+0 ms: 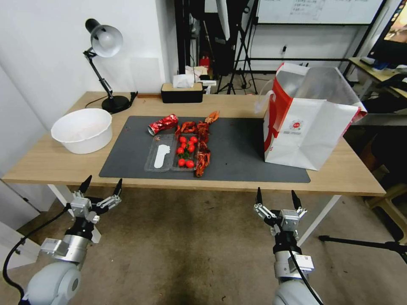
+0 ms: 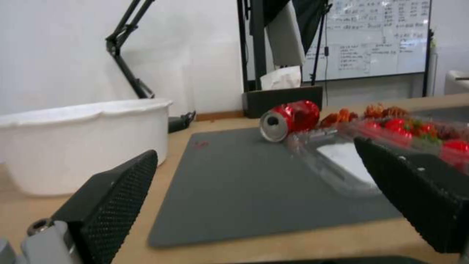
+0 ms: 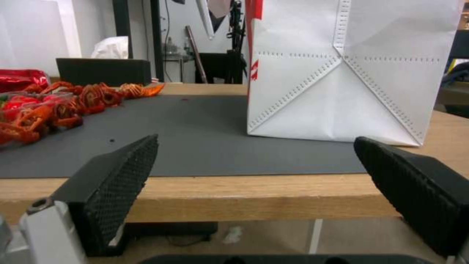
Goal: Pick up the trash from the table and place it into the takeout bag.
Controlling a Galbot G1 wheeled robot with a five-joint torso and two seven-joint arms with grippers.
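So far nothing has gone into the takeout bag [image 1: 311,127], as far as I can judge. From my head view, the bag stands upright on the table [image 1: 51,163] at the right end of the dark mat [image 1: 237,156]. Left of the bag on the mat lie the crushed red can [image 1: 163,124], a clear plastic tray [image 1: 163,154] with cherry tomatoes [image 1: 186,150], and a row of red crayfish shells [image 1: 202,146]. A white bowl [image 1: 82,129] sits far left of the bag, off the mat. My left gripper [image 1: 101,185] and right gripper [image 1: 276,197] hover short of the table's near edge, both spread wide and empty.

Through my left wrist, the can [image 2: 288,119] and tray [image 2: 342,161] lie ahead, untouched.

Through my right wrist, the bag [image 3: 342,73] stands just ahead, shells [image 3: 63,106] well off beside it. Everything is left to do.
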